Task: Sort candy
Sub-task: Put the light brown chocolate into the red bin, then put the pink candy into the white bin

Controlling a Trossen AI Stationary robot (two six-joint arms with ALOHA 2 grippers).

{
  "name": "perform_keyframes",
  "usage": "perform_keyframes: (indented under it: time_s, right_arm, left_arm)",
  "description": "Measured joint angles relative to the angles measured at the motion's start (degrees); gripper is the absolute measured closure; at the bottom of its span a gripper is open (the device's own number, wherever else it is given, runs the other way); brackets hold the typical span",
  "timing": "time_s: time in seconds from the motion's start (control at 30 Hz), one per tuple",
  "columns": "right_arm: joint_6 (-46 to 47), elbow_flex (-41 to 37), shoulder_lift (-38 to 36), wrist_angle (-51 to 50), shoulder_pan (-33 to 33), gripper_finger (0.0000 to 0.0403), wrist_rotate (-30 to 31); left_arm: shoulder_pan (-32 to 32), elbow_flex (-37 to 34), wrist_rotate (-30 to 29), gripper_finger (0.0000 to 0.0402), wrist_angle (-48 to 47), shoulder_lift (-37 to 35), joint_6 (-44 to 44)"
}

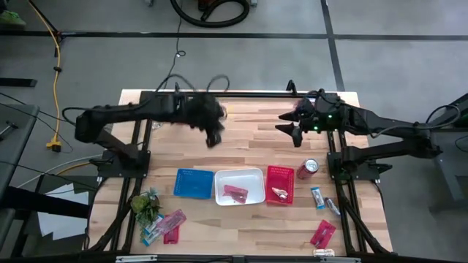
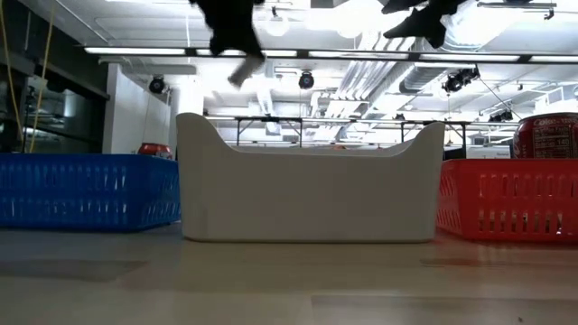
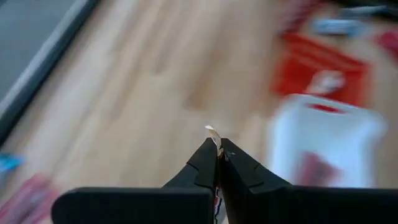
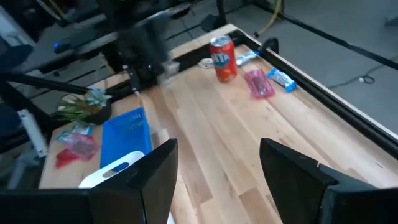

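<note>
While the left gripper (image 1: 214, 136) hangs above the bare wood at the far-middle of the table (image 1: 248, 146), its fingers (image 3: 208, 163) are pressed together in the left wrist view, pinching a small pale scrap (image 3: 213, 133) at the tips; what the scrap is cannot be told.

Right gripper (image 1: 291, 126) hovers over the far right part of the table, jaws standing apart, nothing between them.

Three trays sit in a row toward the near side: blue tray (image 1: 194, 183), white tray (image 1: 240, 185), red tray (image 1: 280, 184).
- White tray holds one pink packet (image 1: 235, 192).
- Red tray holds one pale wrapped piece (image 1: 279, 193).
- No candy can be made out in the blue tray.

Loose candy:
- near left corner, beside a small green plant (image 1: 145, 205): a cluster of pink and blue-and-white pieces (image 1: 165, 225).
- right of the red tray: a blue-and-white bar (image 1: 316, 197), another wrapped piece (image 1: 333, 207) just past it.
- near right corner: a pink packet (image 1: 322, 232), and a pale piece (image 1: 322, 252) at the table's near edge.

Red soda can (image 1: 307, 169) lies just right of the red tray.

Low view: both arms high above the trays.
</note>
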Motion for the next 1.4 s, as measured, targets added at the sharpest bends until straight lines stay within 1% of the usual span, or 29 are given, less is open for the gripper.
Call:
perform_keyframes:
  time_s: [0.13,0.2,0.3,0.43,0.53,0.63,0.73,0.8,0.87,0.97,1.07,1.13,1.2,1.3,1.4]
  right_arm:
    - [-0.5,0.0,-1.8,-0.3,0.0,0.0181,-3.6]
    - [-0.4,0.0,-2.2,0.0,0.0,0.0181,-6.1]
    - [-0.2,0.0,-2.2,1.6,0.0,0.0181,-9.4]
    - [3.2,0.0,-2.3,5.4,0.1,0.0181,-12.4]
    - [4.0,0.0,-2.3,7.8,1.0,0.0181,-12.1]
    - [4.8,0.0,-2.2,9.3,2.1,0.0181,-9.9]
    - [5.6,0.1,-2.0,9.1,3.0,0.0181,-6.4]
    - [5.6,0.1,-1.8,9.0,3.5,0.0181,-4.0]
    - [6.1,0.1,-1.7,8.7,3.7,0.0181,-1.7]
    - [6.9,0.1,-1.4,8.7,3.8,0.0181,0.4]
    - [7.1,0.1,-1.4,8.9,3.8,0.0181,2.2]
    - [7.1,0.1,-1.4,8.6,3.8,0.0181,2.8]
    - [7.1,0.1,-1.4,8.6,3.8,0.0181,2.9]
    - [6.9,0.1,-1.3,8.4,3.7,0.0181,2.9]
    - [5.8,0.1,-1.4,8.5,3.7,0.0181,2.9]
  left_arm:
    - [-9.0,0.0,0.1,0.0401,5.6,-0.9,-3.4]
    - [-12.0,0.0,0.0,0.0401,11.4,0.0,-4.5]
    - [-14.6,0.0,0.2,0.0401,22.0,3.9,-3.6]
    - [-15.7,0.0,1.5,0.0401,34.7,11.4,-1.6]
    - [-16.4,0.0,1.5,0.0401,45.0,17.2,-1.5]
    - [-17.4,-0.1,1.4,0.0401,55.4,23.3,-0.4]
    - [-18.5,0.0,-1.0,0.0401,65.0,29.0,2.9]
    - [-19.1,0.0,-3.5,0.0401,68.2,32.3,4.5]
    - [-19.5,0.0,-5.2,0.0402,69.8,35.3,4.9]
    - [-19.7,0.0,-7.2,0.0401,70.6,38.8,3.1]
    - [-19.5,0.6,-7.5,0.04,70.4,41.1,1.2]
    - [-19.4,1.4,-7.4,0.0391,70.9,42.0,0.5]
    - [-19.4,1.6,-7.3,0.0374,70.5,42.2,0.4]
    - [-19.4,2.4,-7.1,0.0337,68.8,42.0,0.4]
    - [-19.1,4.7,-5.3,0.0292,63.0,40.8,0.4]
